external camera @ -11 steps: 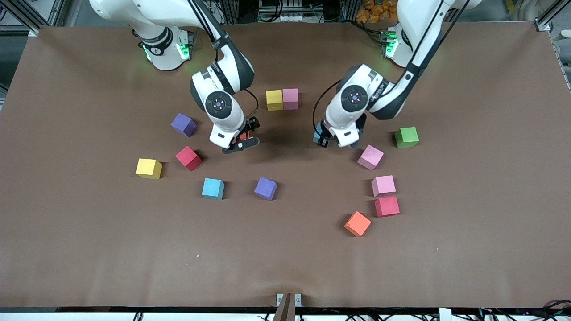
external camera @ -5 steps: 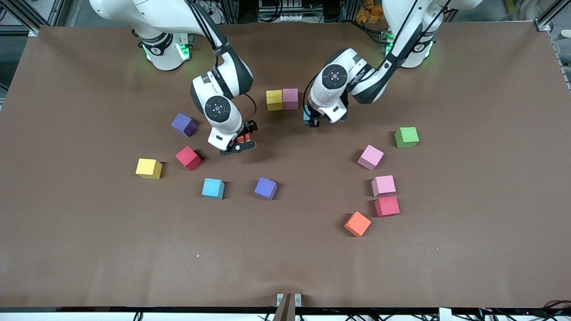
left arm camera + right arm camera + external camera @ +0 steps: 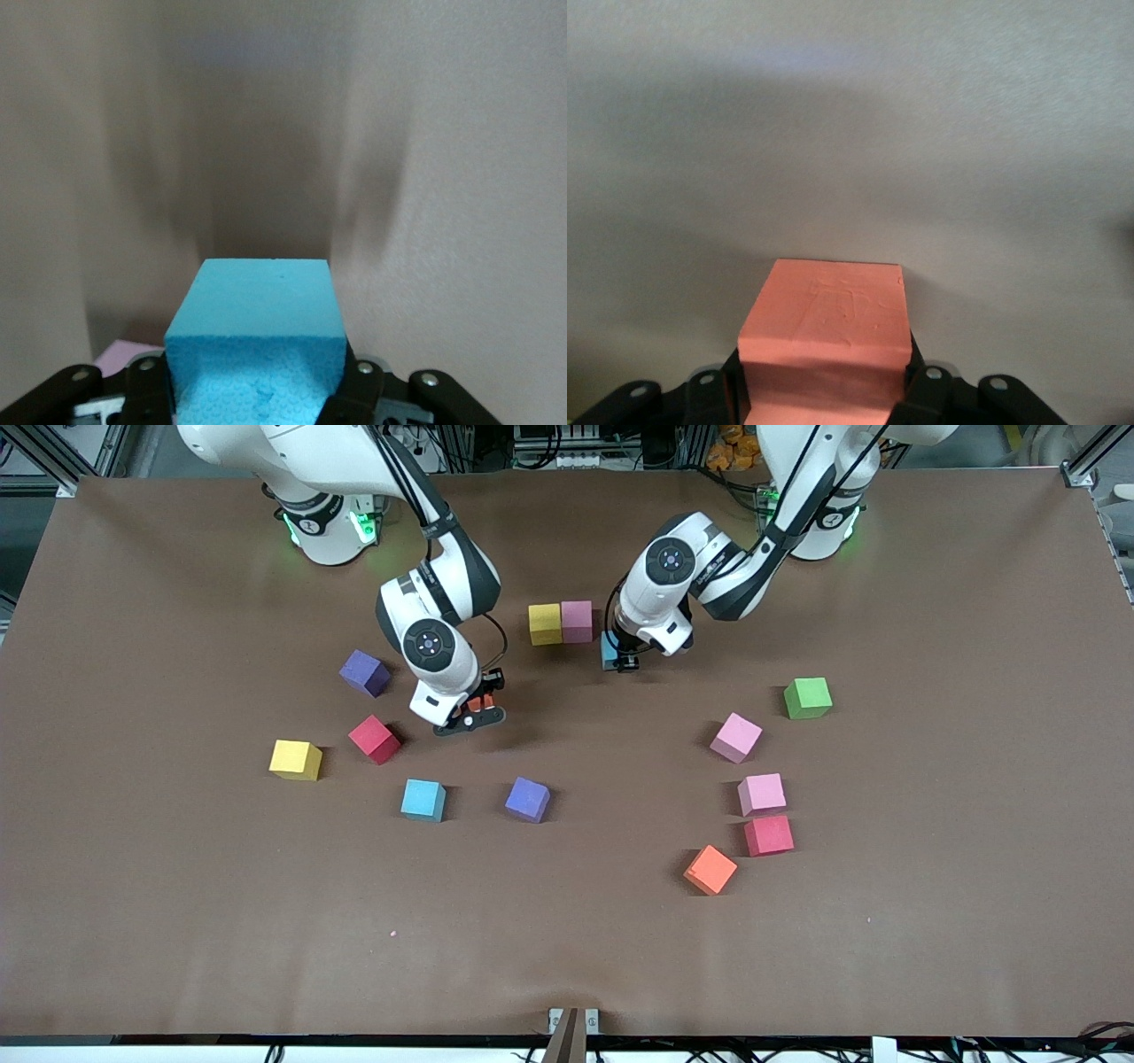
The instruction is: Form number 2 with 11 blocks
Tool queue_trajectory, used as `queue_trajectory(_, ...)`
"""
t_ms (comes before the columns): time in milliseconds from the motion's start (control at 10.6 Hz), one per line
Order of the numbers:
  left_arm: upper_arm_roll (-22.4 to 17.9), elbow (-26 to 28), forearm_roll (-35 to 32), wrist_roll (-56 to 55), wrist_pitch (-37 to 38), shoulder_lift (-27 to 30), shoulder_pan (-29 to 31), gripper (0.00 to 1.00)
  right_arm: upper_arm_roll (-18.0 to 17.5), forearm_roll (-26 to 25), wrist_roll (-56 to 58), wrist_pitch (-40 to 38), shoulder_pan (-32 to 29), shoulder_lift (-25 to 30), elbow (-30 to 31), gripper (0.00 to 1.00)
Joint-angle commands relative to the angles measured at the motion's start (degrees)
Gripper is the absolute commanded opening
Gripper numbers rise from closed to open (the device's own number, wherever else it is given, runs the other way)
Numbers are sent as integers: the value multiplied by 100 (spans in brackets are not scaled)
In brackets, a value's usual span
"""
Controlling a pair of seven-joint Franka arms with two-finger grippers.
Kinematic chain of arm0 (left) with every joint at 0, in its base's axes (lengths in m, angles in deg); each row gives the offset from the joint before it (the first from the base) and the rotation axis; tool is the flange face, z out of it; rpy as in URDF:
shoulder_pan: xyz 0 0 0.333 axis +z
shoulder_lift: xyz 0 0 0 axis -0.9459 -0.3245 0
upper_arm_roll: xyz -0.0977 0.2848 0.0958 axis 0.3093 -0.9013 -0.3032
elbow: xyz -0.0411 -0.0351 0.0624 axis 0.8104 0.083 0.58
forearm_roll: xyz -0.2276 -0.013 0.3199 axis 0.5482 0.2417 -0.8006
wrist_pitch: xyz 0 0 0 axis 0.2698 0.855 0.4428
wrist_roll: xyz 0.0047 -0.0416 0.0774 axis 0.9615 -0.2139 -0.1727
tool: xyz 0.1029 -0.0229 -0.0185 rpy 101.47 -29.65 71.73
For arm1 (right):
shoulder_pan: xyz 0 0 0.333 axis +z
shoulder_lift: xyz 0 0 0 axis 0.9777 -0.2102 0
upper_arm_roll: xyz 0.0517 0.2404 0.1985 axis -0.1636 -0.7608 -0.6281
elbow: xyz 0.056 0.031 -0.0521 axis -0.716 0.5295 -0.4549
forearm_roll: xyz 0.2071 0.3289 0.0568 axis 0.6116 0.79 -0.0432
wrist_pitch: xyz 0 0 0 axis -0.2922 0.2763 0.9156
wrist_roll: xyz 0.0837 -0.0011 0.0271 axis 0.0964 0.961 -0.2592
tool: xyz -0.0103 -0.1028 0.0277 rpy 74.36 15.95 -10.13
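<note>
Left gripper (image 3: 623, 657) now swinging in, fingers pinching light blue cube (image 3: 255, 341) right beside pink cube (image 3: 577, 621), extending yellow-pink row. Right gripper (image 3: 469, 713) just clamping down, orange cube (image 3: 826, 345) squeezed between fingers, looking ready for lifting.

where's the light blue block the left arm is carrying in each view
Front view: the light blue block is only partly seen, beside the pink block of the yellow-pink pair, under the left gripper.
Left wrist view: it fills the lower middle, clamped between the black fingers.
Right wrist view: not in it; that one shows an orange block.
Shared landmark: the left gripper's black fingers around the block.
</note>
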Motion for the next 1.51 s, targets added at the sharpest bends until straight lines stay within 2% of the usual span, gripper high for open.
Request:
queue_trajectory(0,58,341,-8,-331,-265,286,-74,39,-69,93,-204,-136,-145,179,-135,31)
queue_trajectory(282,111,561,-8,-358,-282,382,-215,39,-60,93,-293,-618,-171,135,-785,31)
queue_trajectory(847,173,684,-52,-358,-466,409,-462,42,-60,93,-494,-1102,-224,127,-1269,31)
queue_trajectory(1412,164,675,-69,-358,-625,234,-602,48,-60,93,-503,-1112,-224,127,-1279,31)
